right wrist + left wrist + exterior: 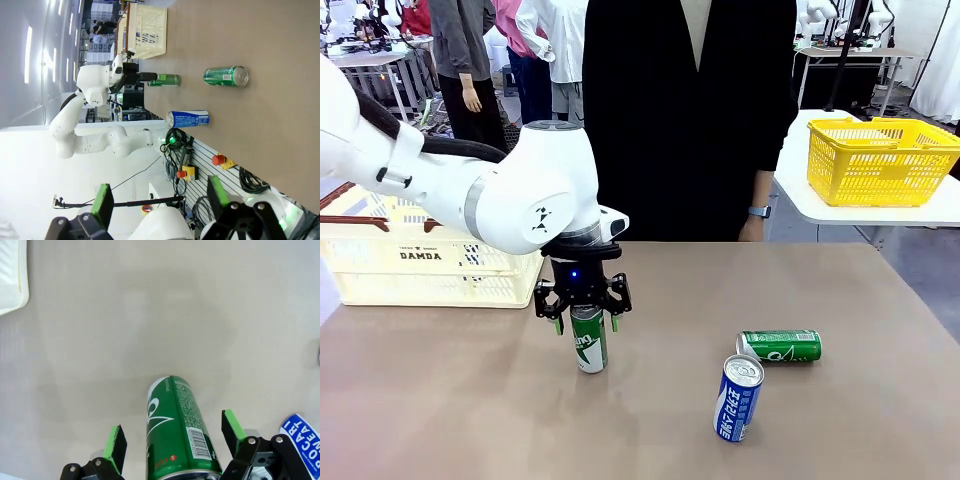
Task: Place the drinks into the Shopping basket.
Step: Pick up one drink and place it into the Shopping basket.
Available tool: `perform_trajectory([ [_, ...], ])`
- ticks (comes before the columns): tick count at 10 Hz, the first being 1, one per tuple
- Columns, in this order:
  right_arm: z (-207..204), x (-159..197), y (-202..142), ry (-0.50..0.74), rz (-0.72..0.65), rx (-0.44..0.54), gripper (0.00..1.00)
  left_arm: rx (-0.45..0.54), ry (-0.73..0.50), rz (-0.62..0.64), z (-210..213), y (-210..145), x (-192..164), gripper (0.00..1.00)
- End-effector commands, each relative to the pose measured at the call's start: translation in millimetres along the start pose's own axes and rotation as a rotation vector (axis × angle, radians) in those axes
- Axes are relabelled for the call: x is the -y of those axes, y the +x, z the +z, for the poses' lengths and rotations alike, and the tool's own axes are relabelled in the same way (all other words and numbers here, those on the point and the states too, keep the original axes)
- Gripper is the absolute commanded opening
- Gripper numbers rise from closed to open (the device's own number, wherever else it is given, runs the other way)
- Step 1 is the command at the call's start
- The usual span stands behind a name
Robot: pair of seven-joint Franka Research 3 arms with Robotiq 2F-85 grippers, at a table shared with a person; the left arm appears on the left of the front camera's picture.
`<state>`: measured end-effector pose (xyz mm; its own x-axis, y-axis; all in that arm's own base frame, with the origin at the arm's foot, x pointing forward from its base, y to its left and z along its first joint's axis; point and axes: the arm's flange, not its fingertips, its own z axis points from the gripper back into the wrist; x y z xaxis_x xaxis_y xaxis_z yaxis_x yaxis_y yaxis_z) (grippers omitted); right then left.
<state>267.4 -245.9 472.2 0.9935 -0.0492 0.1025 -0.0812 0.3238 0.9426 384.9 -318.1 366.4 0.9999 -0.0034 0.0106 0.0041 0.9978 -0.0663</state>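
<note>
**Entry 1, my left claw (587, 322).** It hung straight down over the counter (470, 420) with its jaws apart. The green pads (116, 444) stood on either side of the upright green can (588, 342), with a gap showing on each side, so nothing was gripped. I judged the straddle was meant to let a closing catch the can high on its body and lift it plumb.

**Entry 2, Shopping basket (420, 275).** It sat beyond this claw and to its left, near, with its top open. Its wall rose above the can, so I judged a lift over the brown rim would be needed before crossing.

**Entry 3, second green can (780, 346).** It lay on its side, well off to the claw's right, and was liable to roll.

**Entry 4, blue can (739, 398).** It stood upright to the claw's right and nearer my own side, close by the lying can.

**Entry 5, my right claw (160, 195).** Its jaws were apart and empty, and it was held well away from all three cans.

**Entry 6, room.** Bare counter lay between the left claw and the basket, with nothing in the path. The counter's edges were well off on every side. A person (690, 120) stood at the far edge, beyond the claw.
</note>
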Motion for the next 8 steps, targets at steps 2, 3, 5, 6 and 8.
perform_trajectory([
  [2, 1.2, -4.3, -1.6, -0.003, -0.013, -0.008, 1.0, -0.032, -0.025, -0.021, 2.8, 0.1, 0.7, 1.0],
  [3, 1.2, -4.3, -1.6, -0.003, -0.013, -0.008, 1.0, -0.028, -0.028, -0.025, 3.4, -1.7, 1.6, 1.0],
  [5, 1.2, -4.3, -1.6, -0.003, -0.013, -0.008, 1.0, -0.026, -0.011, -0.03, 3.5, -4.9, 3.9, 0.03],
  [6, 1.2, -4.3, -1.6, -0.003, -0.013, -0.008, 1.0, -0.026, -0.006, -0.035, 3.8, -6.1, 4.7, 0.0],
  [8, 1.2, -4.3, -1.6, -0.003, -0.013, -0.008, 1.0, -0.022, -0.011, -0.027, 2.5, -3.8, 3.8, 0.0],
])
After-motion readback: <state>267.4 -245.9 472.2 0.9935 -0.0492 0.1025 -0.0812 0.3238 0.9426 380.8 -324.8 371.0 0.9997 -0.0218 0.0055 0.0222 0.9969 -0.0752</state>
